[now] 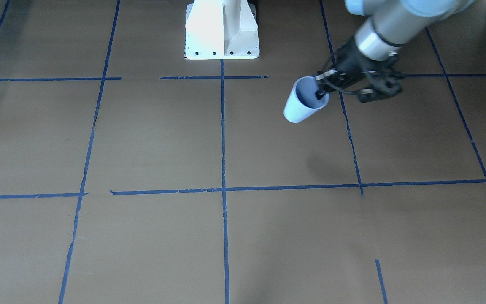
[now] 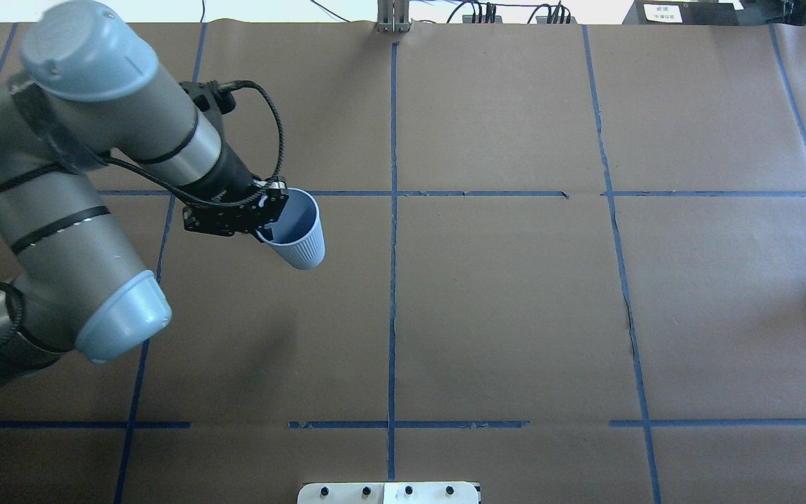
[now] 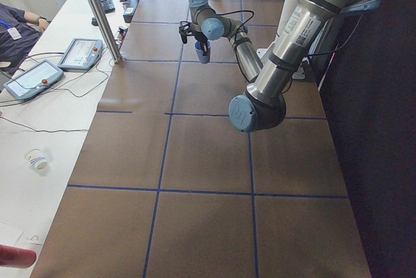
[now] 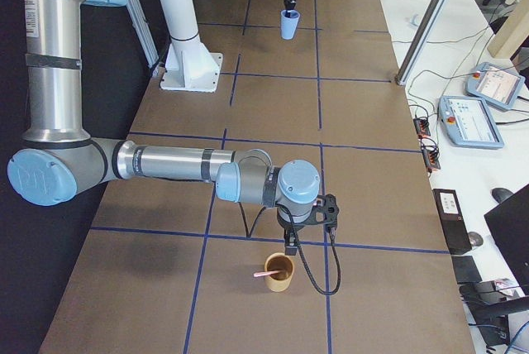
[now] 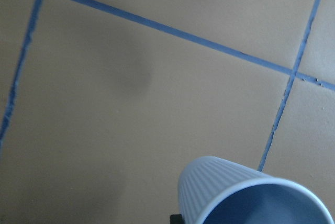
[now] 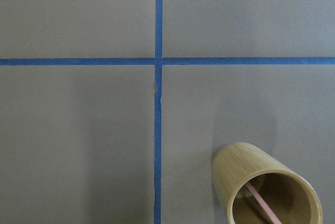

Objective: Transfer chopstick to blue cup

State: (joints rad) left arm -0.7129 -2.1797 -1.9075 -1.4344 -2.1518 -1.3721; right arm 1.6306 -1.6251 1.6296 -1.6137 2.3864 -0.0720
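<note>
Above the table (image 1: 141, 139), on the robot's left side, you can see the left gripper (image 1: 322, 93) clamped on the rim of the blue cup (image 1: 298, 109). One finger is inside the mouth and the other is against the outer wall. The cup hangs tilted and clear of the brown paper. Its base is lower than its mouth and points away from the gripper. Its shadow (image 1: 327, 164) lies on the paper apart from it. Through the left wrist camera you look along the cup's ribbed wall and across part of its open mouth.

Your chopstick (image 4: 266, 274) is at the other end of the table, well apart from the blue cup. It is pink and leans inside the wooden cup (image 4: 279, 272), with one end poking out over the rim. That cup stands upright on the paper, near a crossing of the blue tape lines (image 6: 158, 103).

The right gripper (image 4: 290, 245) hangs well above the wooden cup, clear of its rim. Only the side camera shows it and the right wrist view shows no fingers, so you cannot tell whether its jaws are apart or together.
</note>
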